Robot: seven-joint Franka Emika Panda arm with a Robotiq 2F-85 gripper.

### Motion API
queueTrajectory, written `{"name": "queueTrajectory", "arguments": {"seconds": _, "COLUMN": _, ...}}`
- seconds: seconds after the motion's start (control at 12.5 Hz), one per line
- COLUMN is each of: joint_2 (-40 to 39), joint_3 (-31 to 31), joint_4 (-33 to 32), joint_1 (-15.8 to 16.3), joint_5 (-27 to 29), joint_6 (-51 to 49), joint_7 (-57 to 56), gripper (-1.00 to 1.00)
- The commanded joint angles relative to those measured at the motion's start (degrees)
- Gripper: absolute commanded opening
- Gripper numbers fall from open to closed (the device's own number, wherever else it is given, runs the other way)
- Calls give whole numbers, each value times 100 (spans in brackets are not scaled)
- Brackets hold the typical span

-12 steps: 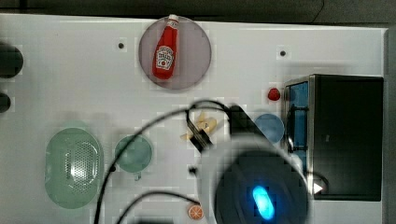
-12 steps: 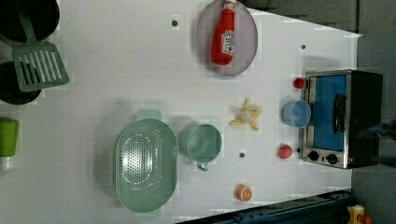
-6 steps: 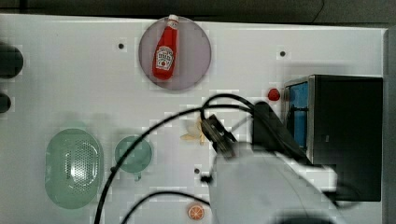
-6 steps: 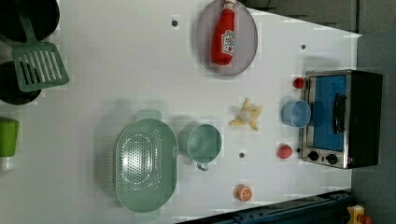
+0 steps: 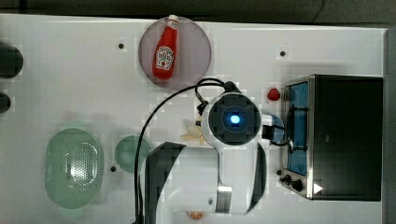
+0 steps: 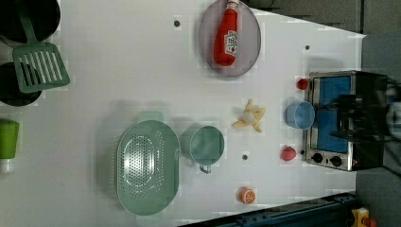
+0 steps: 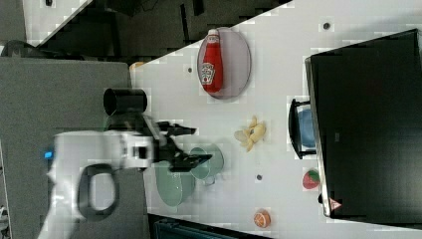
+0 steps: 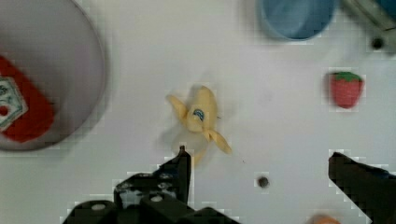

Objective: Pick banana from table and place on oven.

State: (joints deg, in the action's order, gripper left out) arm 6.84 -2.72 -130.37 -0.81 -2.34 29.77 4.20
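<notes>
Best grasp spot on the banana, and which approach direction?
Grip the banana across its thick central body, where the blue sticker sits, coming straight down from above. It lies flat on the table with thin peel lobes splayed outward; those look too floppy to pinch, and the body is probably the one firm part. The gripper is open, off to one side of the banana, so centre it first.

A ketchup bottle (image 6: 227, 39) lies on a grey plate (image 6: 248, 56); a green colander (image 6: 147, 166) sits beside a green cup (image 6: 206, 144).
</notes>
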Motion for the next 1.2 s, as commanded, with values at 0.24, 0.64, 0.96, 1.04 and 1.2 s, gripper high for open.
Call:
{"name": "queueTrajectory", "arguments": {"seconds": 0.24, "joint_2": -513, "joint_3": 56, "joint_4": -571, "joint_1": 30, "joint_5": 89, "joint_6": 1283, "joint_7": 45, "gripper": 100}}
{"name": "queueTrajectory", "arguments": {"seconds": 0.64, "joint_2": -1643, "joint_3": 269, "joint_4": -592, "joint_1": 32, "joint_5": 89, "joint_6": 2119, "joint_7": 60, "gripper": 100}}
{"name": "queueTrajectory", "arguments": {"seconds": 0.96, "joint_2": -2176, "joint_3": 352, "joint_4": -741, "joint_1": 33, "joint_5": 89, "joint_6": 2710, "joint_7": 80, "gripper": 100}}
{"name": "queueTrajectory", "arguments": {"seconds": 1.04, "joint_2": -2260, "joint_3": 365, "joint_4": -794, "joint_1": 33, "joint_5": 89, "joint_6": 2854, "joint_7": 81, "gripper": 100}}
{"name": "queueTrajectory", "arguments": {"seconds": 1.2, "joint_2": -2420, "joint_3": 377, "joint_4": -881, "joint_1": 33, "joint_5": 89, "joint_6": 3118, "joint_7": 83, "gripper": 92}}
